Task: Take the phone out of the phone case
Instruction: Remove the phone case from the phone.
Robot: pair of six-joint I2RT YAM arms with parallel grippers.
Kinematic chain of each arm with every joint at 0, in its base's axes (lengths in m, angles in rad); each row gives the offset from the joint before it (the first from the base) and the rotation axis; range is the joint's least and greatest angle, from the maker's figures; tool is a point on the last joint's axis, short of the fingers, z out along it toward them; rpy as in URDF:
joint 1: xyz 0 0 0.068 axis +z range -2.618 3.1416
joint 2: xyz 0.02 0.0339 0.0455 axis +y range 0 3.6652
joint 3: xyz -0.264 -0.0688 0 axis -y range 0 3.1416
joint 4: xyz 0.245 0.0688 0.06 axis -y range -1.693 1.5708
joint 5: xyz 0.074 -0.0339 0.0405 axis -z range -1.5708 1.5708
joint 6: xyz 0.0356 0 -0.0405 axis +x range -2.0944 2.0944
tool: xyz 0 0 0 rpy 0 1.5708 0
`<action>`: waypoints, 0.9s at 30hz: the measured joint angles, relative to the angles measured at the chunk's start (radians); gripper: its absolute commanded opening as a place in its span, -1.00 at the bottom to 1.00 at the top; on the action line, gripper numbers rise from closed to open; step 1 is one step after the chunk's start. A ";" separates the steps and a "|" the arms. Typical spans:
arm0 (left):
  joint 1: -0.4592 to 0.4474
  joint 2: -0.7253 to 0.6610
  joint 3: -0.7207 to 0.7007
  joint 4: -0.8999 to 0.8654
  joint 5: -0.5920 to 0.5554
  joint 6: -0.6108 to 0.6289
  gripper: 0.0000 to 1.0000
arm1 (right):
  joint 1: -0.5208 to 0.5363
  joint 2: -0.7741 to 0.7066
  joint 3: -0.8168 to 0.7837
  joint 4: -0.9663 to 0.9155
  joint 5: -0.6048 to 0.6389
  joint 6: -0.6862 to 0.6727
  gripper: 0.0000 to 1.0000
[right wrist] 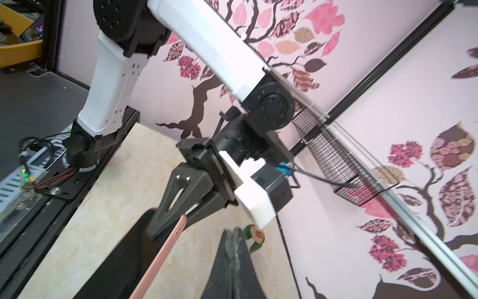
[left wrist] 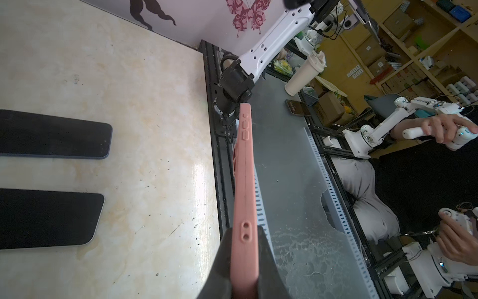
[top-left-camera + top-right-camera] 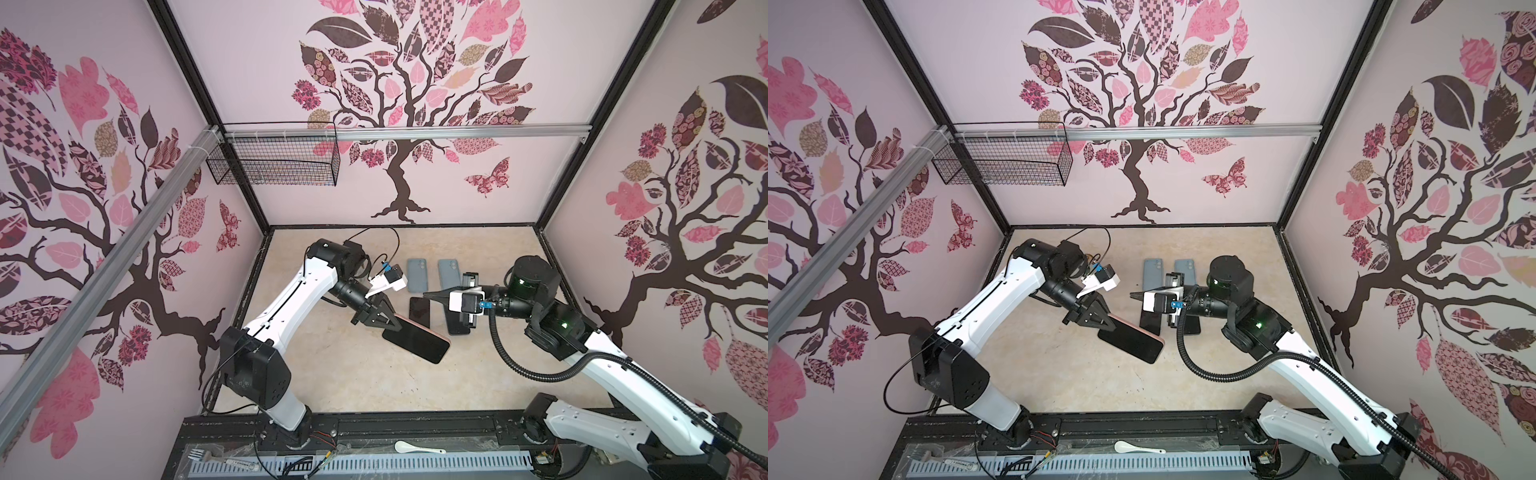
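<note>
A phone with a black screen (image 3: pixel 419 345) (image 3: pixel 1136 343) sits in a pink phone case (image 2: pixel 244 181). The case shows as a pink rim (image 3: pixel 445 338) along the screen in a top view. My left gripper (image 3: pixel 395 327) (image 3: pixel 1111 327) (image 2: pixel 245 230) is shut on one end of the cased phone, one finger on each flat face. Whether the far end touches the table I cannot tell. My right gripper (image 3: pixel 426 295) (image 3: pixel 1133 295) (image 1: pixel 234 231) is shut and empty, hovering a little behind the cased phone. The right wrist view shows the case's edge (image 1: pixel 160 259) beside it.
Two grey-blue cases (image 3: pixel 417 274) (image 3: pixel 449 272) lie at the back of the table, with two bare black phones (image 3: pixel 419 311) (image 3: pixel 459 326) in front of them. A wire basket (image 3: pixel 274 162) hangs on the back wall. A white spoon (image 3: pixel 415 448) lies on the front rail.
</note>
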 measured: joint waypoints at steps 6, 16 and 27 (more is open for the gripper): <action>0.019 -0.014 -0.001 0.017 -0.009 -0.010 -1.00 | -0.005 -0.029 -0.052 0.053 0.082 0.071 -0.97; 0.187 -0.333 -0.205 0.374 0.043 -0.274 -1.00 | -0.015 -0.214 -0.253 0.134 0.329 0.387 -0.36; 0.182 -0.702 -0.661 1.287 -0.149 -1.045 -1.00 | -0.016 -0.351 -0.521 0.328 0.234 0.583 -0.13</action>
